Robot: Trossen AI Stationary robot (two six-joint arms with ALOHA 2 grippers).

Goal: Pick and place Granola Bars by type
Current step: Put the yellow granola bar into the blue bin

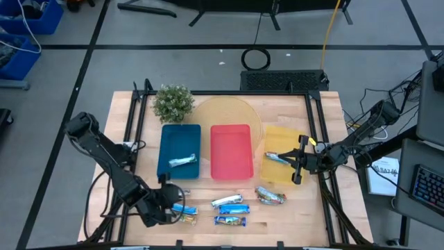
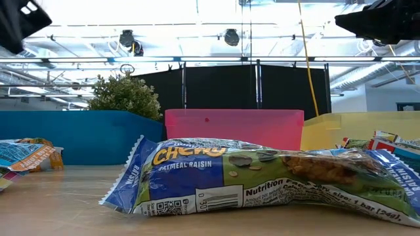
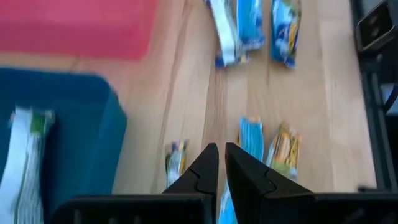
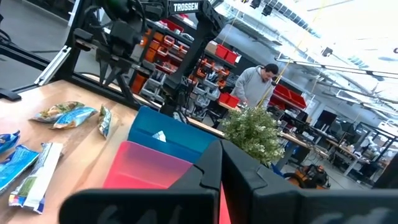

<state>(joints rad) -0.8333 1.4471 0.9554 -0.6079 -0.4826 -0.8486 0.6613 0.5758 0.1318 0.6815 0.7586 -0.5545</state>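
Note:
Several granola bars lie flat on the wooden table near its near edge: a blue-and-white pair (image 1: 231,205), a blue one (image 1: 230,221), a brown-gold one (image 1: 270,196) and three by the left arm (image 1: 185,214). One bar (image 1: 182,161) lies in the blue tray (image 1: 170,142), another (image 1: 277,157) in the yellow tray (image 1: 284,135). My left gripper (image 3: 221,155) is shut and hangs over the left-hand bars (image 3: 252,140), holding nothing. My right gripper (image 4: 219,155) is shut and empty over the yellow tray's right part (image 1: 298,163). The low view's foreground shows a blue-green bar (image 2: 262,183).
The red tray (image 1: 231,149) sits between the blue and yellow trays. A small potted plant (image 1: 173,102) stands at the far left, next to a round pale board (image 1: 229,111). Black frame rails (image 1: 132,125) line the table's sides. Bare wood lies right of the brown-gold bar.

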